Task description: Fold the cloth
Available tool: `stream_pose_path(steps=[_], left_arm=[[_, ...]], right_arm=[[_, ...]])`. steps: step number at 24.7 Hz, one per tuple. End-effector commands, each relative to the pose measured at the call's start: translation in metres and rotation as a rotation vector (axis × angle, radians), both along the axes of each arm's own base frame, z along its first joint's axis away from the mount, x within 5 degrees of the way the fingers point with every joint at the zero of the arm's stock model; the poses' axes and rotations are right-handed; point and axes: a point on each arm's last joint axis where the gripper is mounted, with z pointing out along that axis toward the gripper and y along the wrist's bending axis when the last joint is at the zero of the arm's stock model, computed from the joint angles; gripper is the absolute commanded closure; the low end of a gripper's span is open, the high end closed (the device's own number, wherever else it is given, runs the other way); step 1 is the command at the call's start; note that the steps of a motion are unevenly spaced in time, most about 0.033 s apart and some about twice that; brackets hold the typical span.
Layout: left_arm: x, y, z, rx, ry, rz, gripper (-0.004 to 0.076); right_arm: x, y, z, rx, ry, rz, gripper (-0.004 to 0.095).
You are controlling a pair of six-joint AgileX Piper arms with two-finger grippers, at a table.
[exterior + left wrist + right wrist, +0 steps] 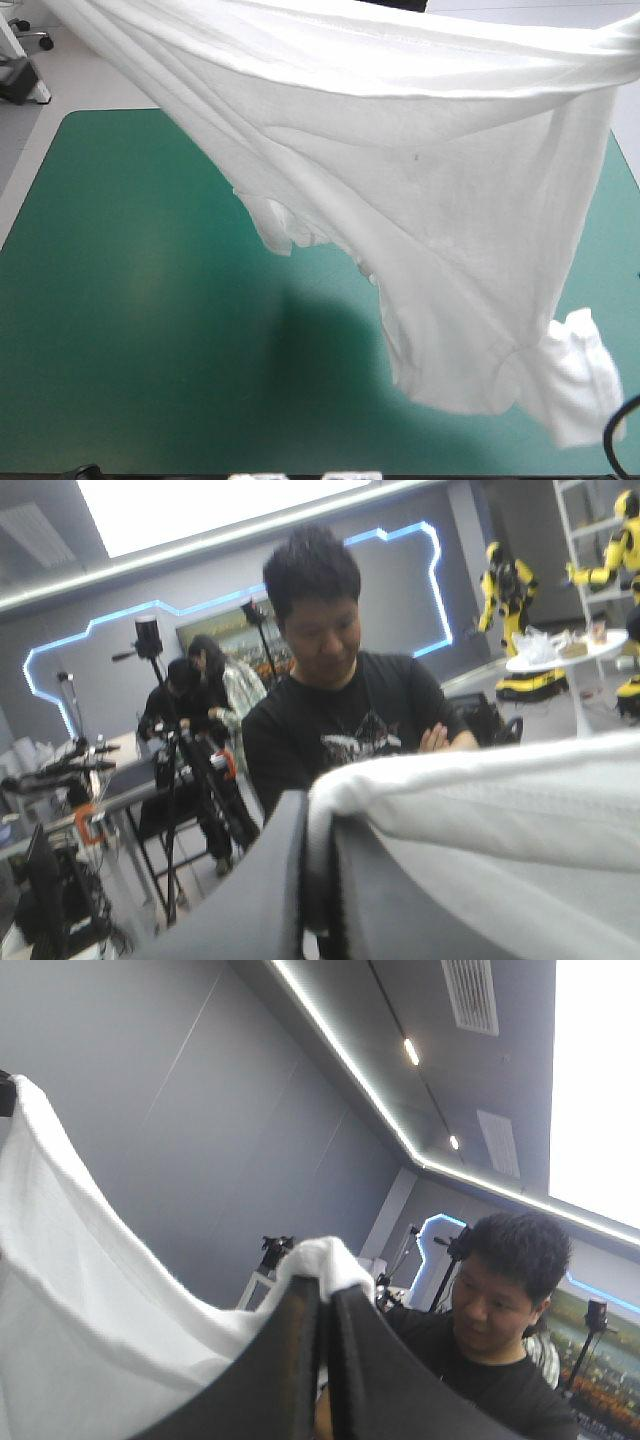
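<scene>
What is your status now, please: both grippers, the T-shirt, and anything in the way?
Left gripper shut on the T-shirt, right gripper too. T-shirt lifted, stretched between both, hanging over the teal-green table. Nothing seen in the way.

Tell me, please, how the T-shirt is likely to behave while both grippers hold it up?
Probably floppy: the T-shirt sags in deep folds between the left gripper and right gripper, a sleeve dangling lowest. Likely light, since only a pinched edge carries it. It may swing or drape unevenly when lowered onto the table.
</scene>
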Motion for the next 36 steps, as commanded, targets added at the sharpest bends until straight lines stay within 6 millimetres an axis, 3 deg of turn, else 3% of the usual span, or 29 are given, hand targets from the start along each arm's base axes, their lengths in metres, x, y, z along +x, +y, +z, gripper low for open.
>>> stream_pose_path(steps=[1,3,7,10,14,17,22,26,31,33,35,36], left_arm=[[-0.03,0.017,0.018,-0.081,-0.144,-0.069,0.0733],[-0.031,0.018,0.017,-0.078,-0.13,-0.072,0.0733],[-0.017,0.007,0.01,-0.043,-0.062,-0.073,0.0733],[0.006,-0.007,-0.002,-0.019,0.032,-0.023,0.0733],[0.051,-0.025,-0.022,-0.016,0.14,0.157,0.0733],[0.083,-0.038,-0.032,-0.008,0.102,0.305,0.0732],[0.13,-0.059,-0.037,-0.037,-0.073,0.302,0.0732],[0.177,-0.049,-0.038,-0.081,-0.253,0.255,0.0733],[0.207,-0.027,-0.04,-0.109,-0.466,0.093,0.0733],[0.222,-0.023,-0.048,-0.103,-0.43,0.122,0.0733],[0.258,-0.017,-0.077,-0.139,-0.225,0.257,0.0733],[0.267,-0.015,-0.086,-0.176,-0.155,0.288,0.0733]], right_arm=[[-0.023,-0.01,0.017,0.052,-0.086,-0.045,0.0925],[-0.03,-0.014,0.02,0.07,-0.073,-0.069,0.0925],[-0.017,-0.012,0.014,0.07,0.034,-0.06,0.0925],[0.014,-0.003,0.005,0.035,0.174,-0.041,0.0925],[0.075,0.01,-0.012,0.014,0.343,-0.063,0.0925],[0.122,0.017,-0.021,0.028,0.397,-0.105,0.0925],[0.184,0.025,-0.024,0.098,0.335,-0.157,0.0925],[0.226,0.027,-0.019,0.153,0.167,-0.228,0.0925],[0.237,0.023,0.001,0.257,-0.067,-0.285,0.0925],[0.249,0.026,-0.006,0.238,-0.029,-0.285,0.0925],[0.282,0.036,-0.032,0.141,0.138,-0.276,0.0925],[0.297,0.038,-0.045,0.111,0.211,-0.276,0.0925]])
